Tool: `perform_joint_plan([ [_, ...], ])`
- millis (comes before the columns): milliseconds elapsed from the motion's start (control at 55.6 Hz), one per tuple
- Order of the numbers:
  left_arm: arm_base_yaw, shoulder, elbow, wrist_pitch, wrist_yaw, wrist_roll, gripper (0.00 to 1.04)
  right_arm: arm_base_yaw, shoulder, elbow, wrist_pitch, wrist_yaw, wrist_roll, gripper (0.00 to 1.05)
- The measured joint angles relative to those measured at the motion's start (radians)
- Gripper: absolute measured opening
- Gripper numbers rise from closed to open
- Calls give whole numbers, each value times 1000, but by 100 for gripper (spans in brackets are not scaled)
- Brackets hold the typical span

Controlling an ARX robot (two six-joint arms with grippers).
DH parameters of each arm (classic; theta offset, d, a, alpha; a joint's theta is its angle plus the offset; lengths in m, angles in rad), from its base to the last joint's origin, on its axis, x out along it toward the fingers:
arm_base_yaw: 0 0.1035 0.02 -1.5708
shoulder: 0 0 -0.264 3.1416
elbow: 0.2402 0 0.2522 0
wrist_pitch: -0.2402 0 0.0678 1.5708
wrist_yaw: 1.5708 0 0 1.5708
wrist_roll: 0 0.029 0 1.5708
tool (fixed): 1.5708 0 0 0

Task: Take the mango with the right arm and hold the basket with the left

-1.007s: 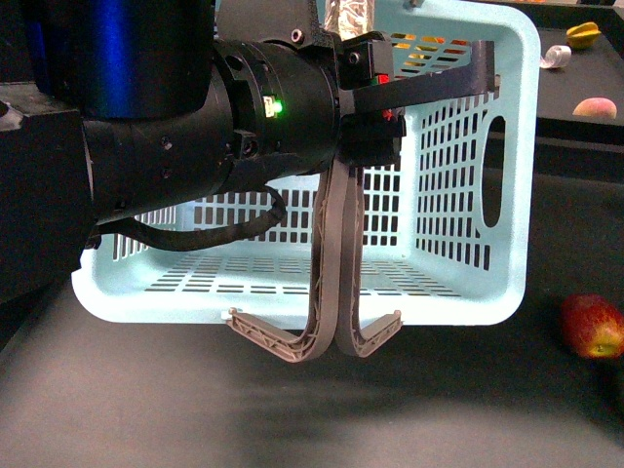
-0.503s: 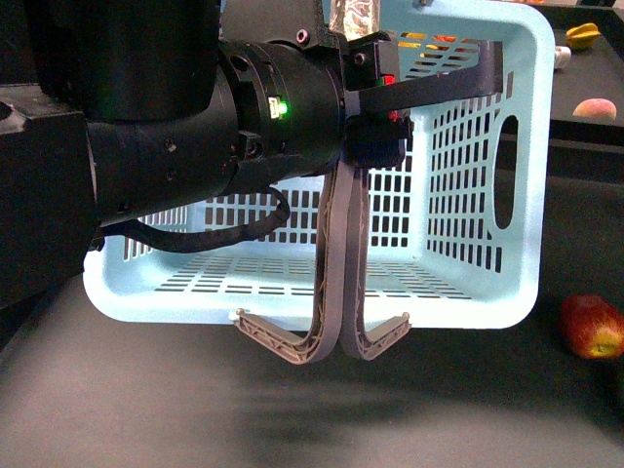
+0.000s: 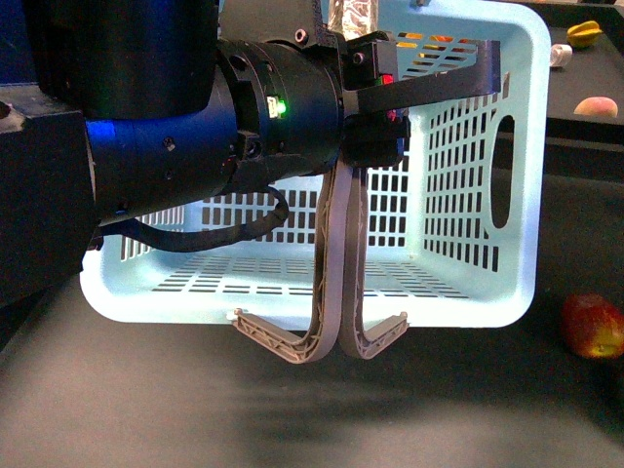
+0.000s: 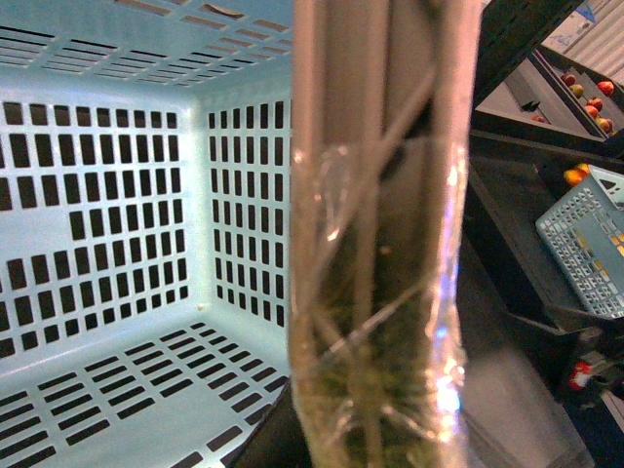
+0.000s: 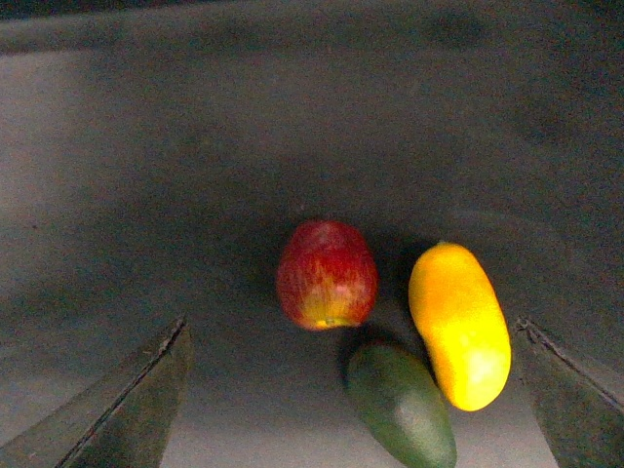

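Left gripper (image 3: 374,125), bulky, black, cylindrical, green light (image 3: 276,105) lit: clamps tight on the paired handles (image 3: 337,255) of the basket (image 3: 522,146). Basket: large, pale aqua plastic, slotted walls and floor; hangs beside and below that gripper, mouth tipped toward the camera. Handles: grey-brown, ribbed like trusses, pressed together, wrapped in glossy clear film at the grip. Right gripper (image 5: 351,324): dark wedge fingers (image 5: 122,409) spread wide, holding and touching nothing. Mango (image 5: 458,327): smooth yellow-orange oval; lies on the dark matte surface (image 5: 292,117) between those fingers, nearer one. Red-and-yellow fruit (image 5: 327,275): rounder, just beside the mango. Green fruit (image 5: 402,405): dull oval, against the mango.
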Motion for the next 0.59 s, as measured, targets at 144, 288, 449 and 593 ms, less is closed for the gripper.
perform_joint_plan([
  [144,0,0,0,0,1,0,6,-29,178,92,8,29,-7,97],
  [288,0,0,0,0,0,0,6,-53,288,177,-13,49,-7,97],
  [449,0,0,0,0,-3,0,6,-66,383,272,-57,68,-7,97],
  [593,0,0,0,0,0,0,6,-69,462,385,-132,79,8,97],
])
